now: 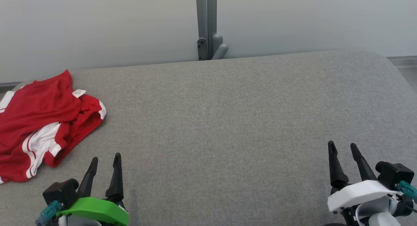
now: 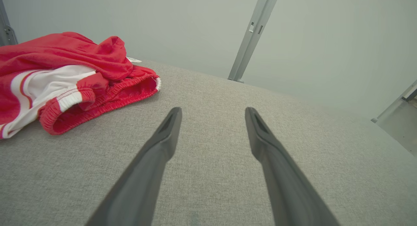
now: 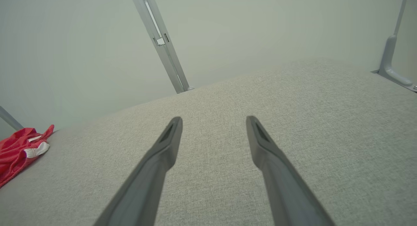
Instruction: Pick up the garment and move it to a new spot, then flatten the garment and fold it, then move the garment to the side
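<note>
Head view: the red shorts (image 1: 42, 121) lie crumpled at the left edge of the grey surface (image 1: 228, 121), toward its far left corner, partly hanging over the side. They look light, soft and limp, so they should sag and bunch once lifted. The left pincer (image 1: 106, 156) stands wide and empty near the front edge, just beside the heap. The right pincer (image 1: 342, 143) is also wide and empty by the front right corner, well apart from the cloth. A grey post (image 1: 207, 24) rises behind the far edge, clear of any reach.

Left wrist view: the left pincer (image 2: 213, 110) points past the shorts (image 2: 65, 76). Their gathered elastic waistband (image 2: 130, 89) faces it, a thick, raised fold that seems the surest place to pinch. Nothing lies between.

Right wrist view: the right pincer (image 3: 214, 118) is spread over bare fabric, with the shorts (image 3: 16, 151) far off near the left edge.
</note>
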Controlling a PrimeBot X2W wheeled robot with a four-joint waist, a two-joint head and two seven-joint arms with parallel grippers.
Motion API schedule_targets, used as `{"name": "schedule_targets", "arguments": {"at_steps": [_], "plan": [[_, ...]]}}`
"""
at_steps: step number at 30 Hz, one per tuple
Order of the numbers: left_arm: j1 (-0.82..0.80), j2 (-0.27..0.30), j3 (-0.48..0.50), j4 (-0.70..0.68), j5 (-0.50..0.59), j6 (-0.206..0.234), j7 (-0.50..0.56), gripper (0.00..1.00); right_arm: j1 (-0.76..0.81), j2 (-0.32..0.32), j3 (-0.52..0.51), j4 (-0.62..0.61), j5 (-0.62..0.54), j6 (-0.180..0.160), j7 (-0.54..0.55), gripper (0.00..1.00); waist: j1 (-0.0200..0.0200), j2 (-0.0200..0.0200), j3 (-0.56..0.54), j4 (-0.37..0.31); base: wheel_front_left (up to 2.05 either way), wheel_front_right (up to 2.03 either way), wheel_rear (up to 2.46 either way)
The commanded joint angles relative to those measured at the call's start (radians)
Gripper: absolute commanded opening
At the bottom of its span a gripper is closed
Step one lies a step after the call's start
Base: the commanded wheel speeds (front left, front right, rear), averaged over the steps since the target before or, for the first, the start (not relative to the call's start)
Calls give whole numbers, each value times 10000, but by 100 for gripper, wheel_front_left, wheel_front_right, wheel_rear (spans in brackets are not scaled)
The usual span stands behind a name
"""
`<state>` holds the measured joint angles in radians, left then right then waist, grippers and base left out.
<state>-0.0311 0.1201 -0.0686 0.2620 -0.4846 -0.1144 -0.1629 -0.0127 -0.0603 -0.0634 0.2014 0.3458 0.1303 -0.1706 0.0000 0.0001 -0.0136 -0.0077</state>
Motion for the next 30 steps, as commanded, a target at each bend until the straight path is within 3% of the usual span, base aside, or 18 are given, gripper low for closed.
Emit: {"name": "schedule_targets", "arguments": {"at_steps": [1, 30], "plan": [[11, 117, -29, -43, 320, -52, -103, 100, -123, -77, -34, -46, -325, 5, -112, 100, 0, -1, 1, -1, 0, 0, 0], [8, -84, 426, 535, 2324, -152, -735, 100, 101, -44, -500, 46, -2427, 5, -683, 100, 0, -1, -31, -49, 0, 0, 0]]}}
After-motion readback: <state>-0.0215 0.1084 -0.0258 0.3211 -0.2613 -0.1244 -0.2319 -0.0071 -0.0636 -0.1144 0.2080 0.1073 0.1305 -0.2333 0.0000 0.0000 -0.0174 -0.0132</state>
